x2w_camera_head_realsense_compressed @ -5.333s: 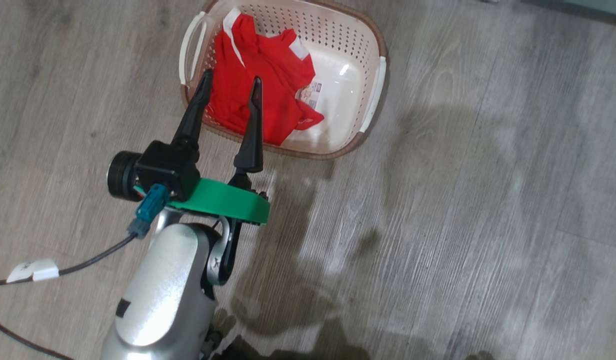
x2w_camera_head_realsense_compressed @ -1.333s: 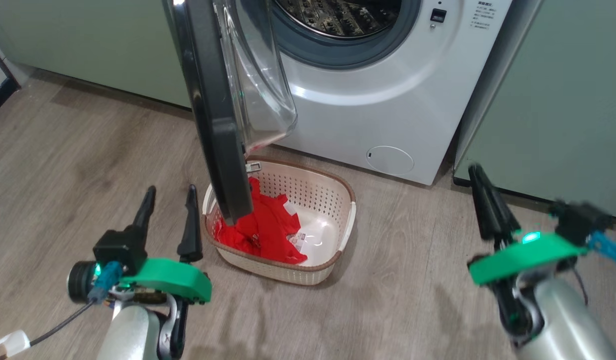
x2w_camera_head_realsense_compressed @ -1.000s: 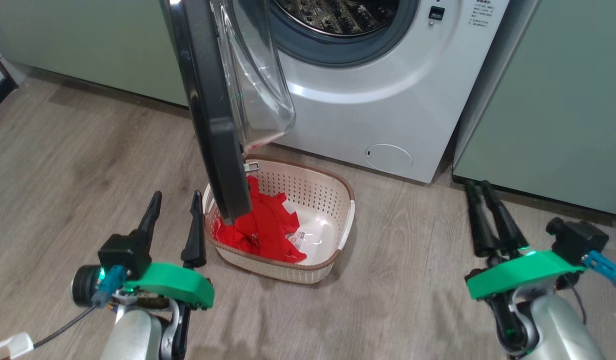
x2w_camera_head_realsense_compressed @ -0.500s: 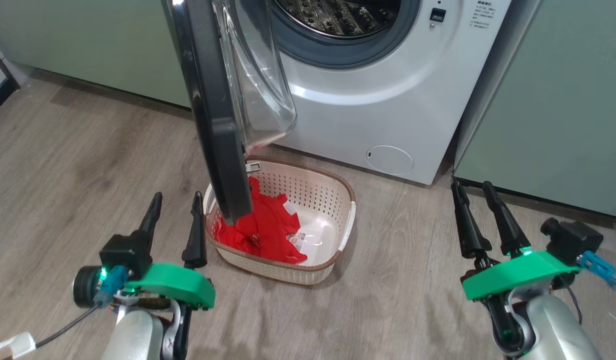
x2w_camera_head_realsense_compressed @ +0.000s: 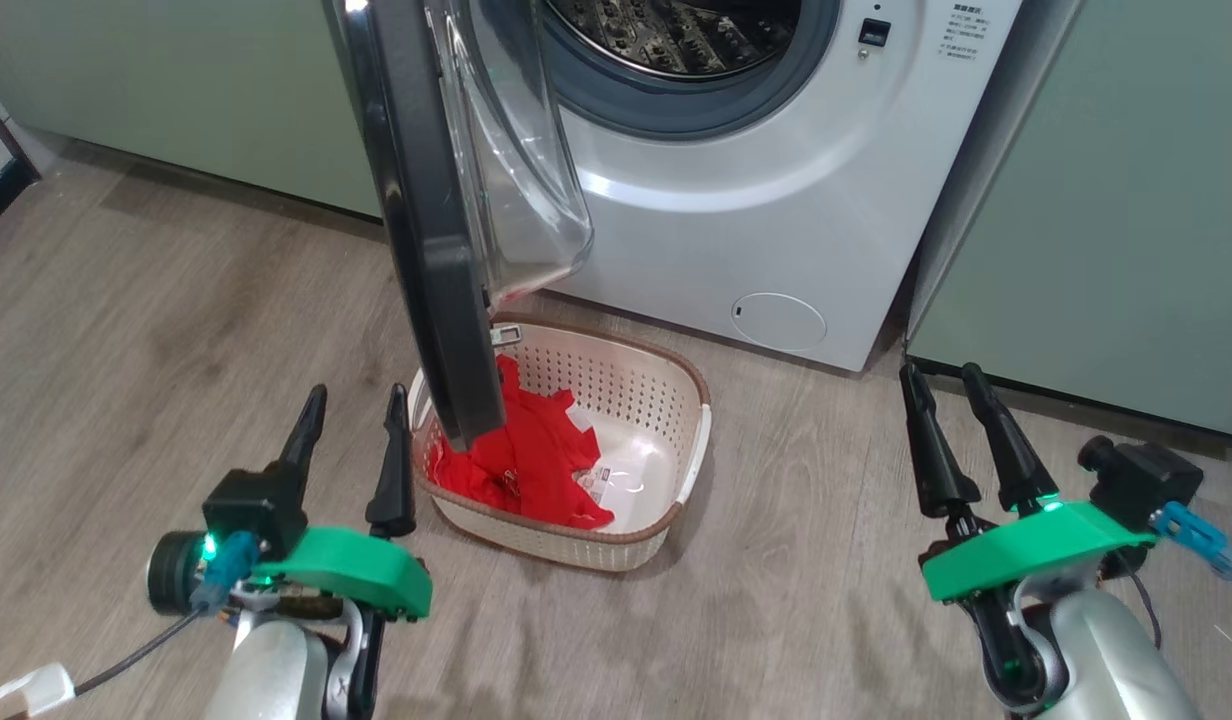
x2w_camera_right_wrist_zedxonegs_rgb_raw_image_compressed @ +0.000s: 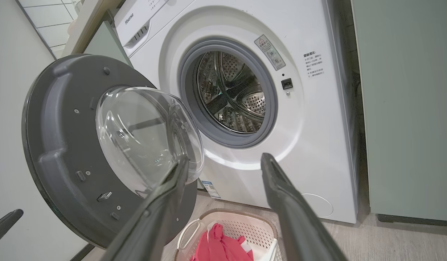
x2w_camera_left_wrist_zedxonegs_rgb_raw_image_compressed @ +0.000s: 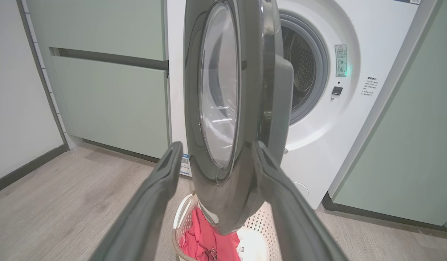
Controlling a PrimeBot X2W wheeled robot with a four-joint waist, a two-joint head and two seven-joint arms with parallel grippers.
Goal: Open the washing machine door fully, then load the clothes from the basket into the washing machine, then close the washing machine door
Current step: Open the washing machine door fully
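Currently we judge door-opening unfinished: the washing machine door (x2w_camera_head_realsense_compressed: 426, 250) hangs half-swung just ahead of our left gripper (x2w_camera_head_realsense_compressed: 358, 395), above the basket (x2w_camera_head_realsense_compressed: 696, 440) holding the clothes (x2w_camera_head_realsense_compressed: 531, 450). It and the right gripper (x2w_camera_head_realsense_compressed: 939, 372) are spread, empty. Next: push the door wider.

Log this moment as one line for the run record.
door: open, lower edge over basket | clothes: in basket, not loaded | left hand: open, empty, beside basket | right hand: open, empty
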